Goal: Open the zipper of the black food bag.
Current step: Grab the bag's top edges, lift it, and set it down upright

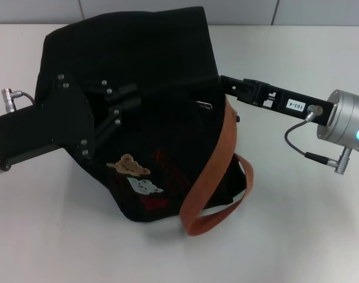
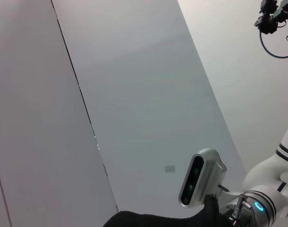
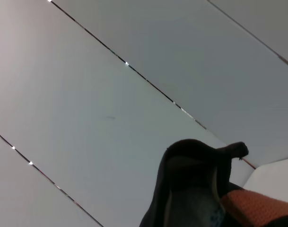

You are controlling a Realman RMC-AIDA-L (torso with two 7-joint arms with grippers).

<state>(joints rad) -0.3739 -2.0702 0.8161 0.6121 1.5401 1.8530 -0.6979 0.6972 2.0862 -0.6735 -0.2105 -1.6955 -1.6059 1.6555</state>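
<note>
The black food bag (image 1: 161,135) lies tilted on the white table, bear patches (image 1: 135,174) facing me. Its orange-brown strap hangs off its right side. The zipper's small silver pull tab (image 1: 204,106) lies free near the bag's right edge; the black track does not stand out from the fabric. My left gripper (image 1: 131,96) comes in from the left and is shut on a fold of the bag's top. My right gripper (image 1: 223,84) reaches in from the right and meets the bag's right edge just above the tab. Bag fabric (image 3: 191,184) and strap (image 3: 257,208) fill a corner of the right wrist view.
White table (image 1: 297,224) extends around the bag, with a tiled wall behind. The left wrist view shows wall panels, a strip of black fabric (image 2: 158,220) and the right arm's wrist (image 2: 257,205).
</note>
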